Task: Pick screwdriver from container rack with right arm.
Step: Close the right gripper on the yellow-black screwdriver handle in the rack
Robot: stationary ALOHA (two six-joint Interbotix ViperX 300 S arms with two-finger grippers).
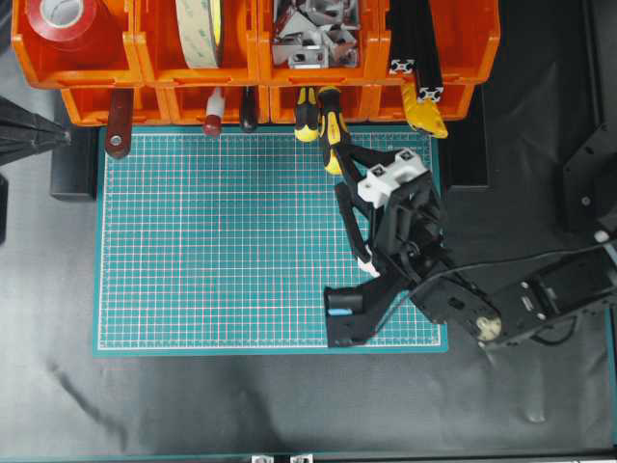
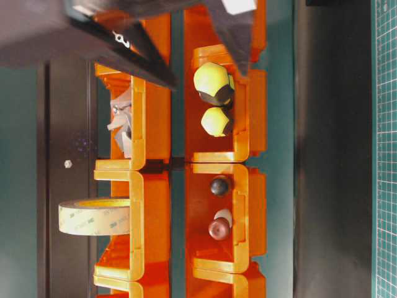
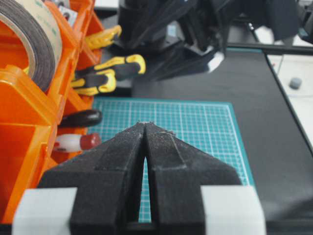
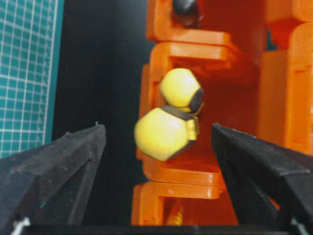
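**At the rack's lower tier, gripper spread around the screwdriver**

In the rack [image 1: 255, 58], the screwdriver [image 1: 331, 125] sat handle-out beside a second yellow tool [image 1: 307, 114]. The right gripper [image 4: 156, 142] was open, one finger on each side of the handle end [image 4: 166, 133], not touching it. Over at the mat's [image 1: 222, 241] left edge, the left gripper [image 3: 145, 128] was closed, holding nothing.

- My gripper's [image 4: 159, 142] fingers [image 4: 58, 166] looked matt black and grainy.
- The container rack [image 4: 205, 63] was glossy orange plastic.
- The screwdriver [image 4: 164, 133] handle showed smooth yellow plastic with black patches.
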